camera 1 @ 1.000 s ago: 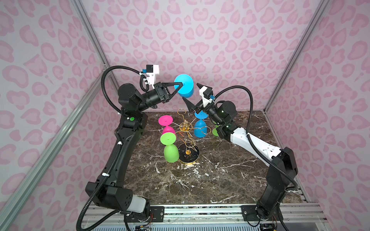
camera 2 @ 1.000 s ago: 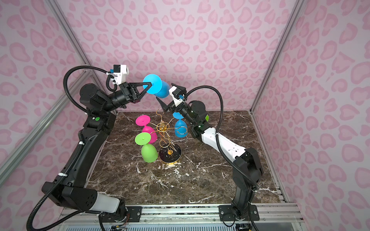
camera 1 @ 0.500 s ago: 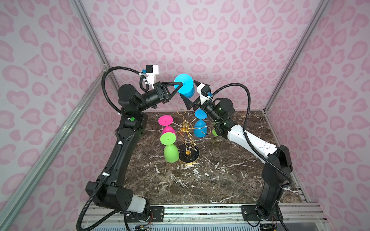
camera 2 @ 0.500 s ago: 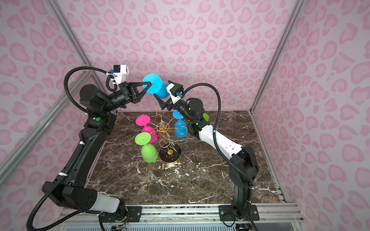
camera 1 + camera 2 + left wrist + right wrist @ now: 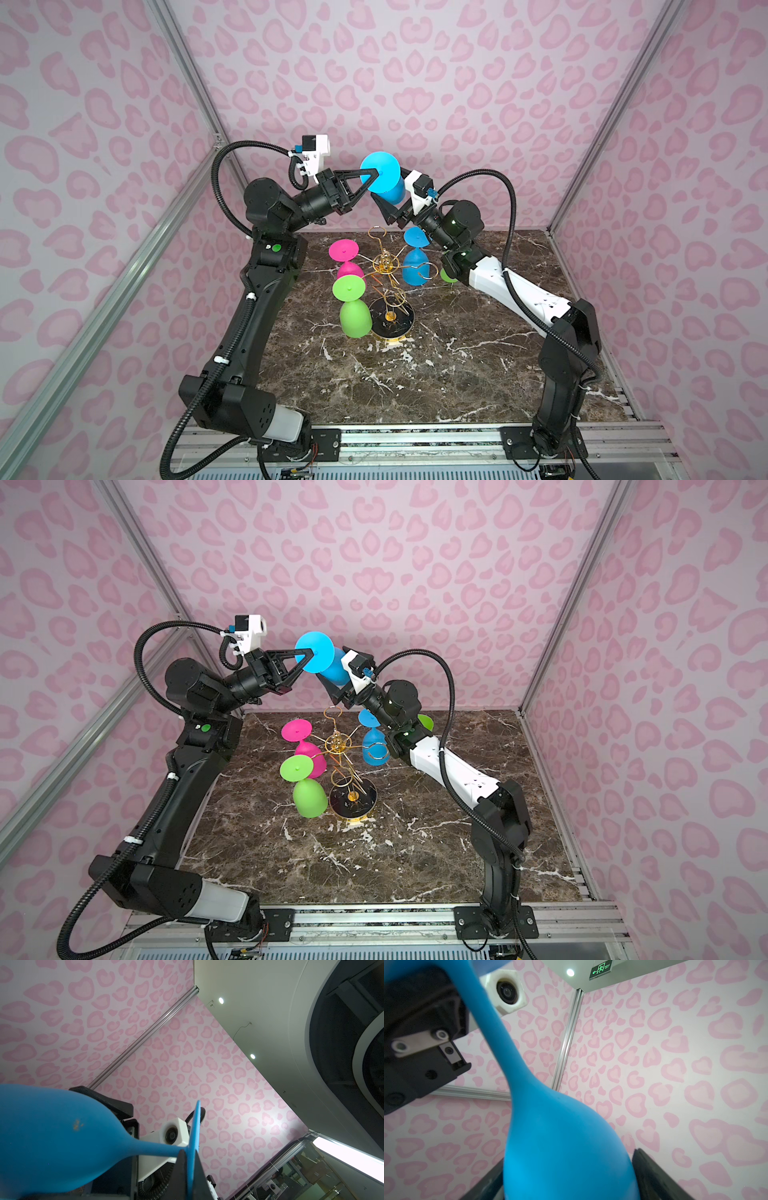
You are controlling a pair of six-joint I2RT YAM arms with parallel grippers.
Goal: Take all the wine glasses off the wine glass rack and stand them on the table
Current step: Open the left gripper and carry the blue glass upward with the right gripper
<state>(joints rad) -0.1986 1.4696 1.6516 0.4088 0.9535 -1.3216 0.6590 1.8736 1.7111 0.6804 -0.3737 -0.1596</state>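
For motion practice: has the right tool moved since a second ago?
Yes: right tool rose slightly leftward, above the gold wire rack, toward the raised blue wine glass.

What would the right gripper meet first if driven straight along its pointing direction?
The blue wine glass: its bowl sits between the open fingers of the right gripper. Farther along, likely the left gripper, shut on the stem; depth there is unclear.

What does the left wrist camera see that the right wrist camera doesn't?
Only the left wrist view: the right arm's white camera and a dark curved ceiling structure. Only the right wrist view: the left arm's white camera and a green exit sign. Both: the blue wine glass up close, bowl and stem, against pink patterned walls.
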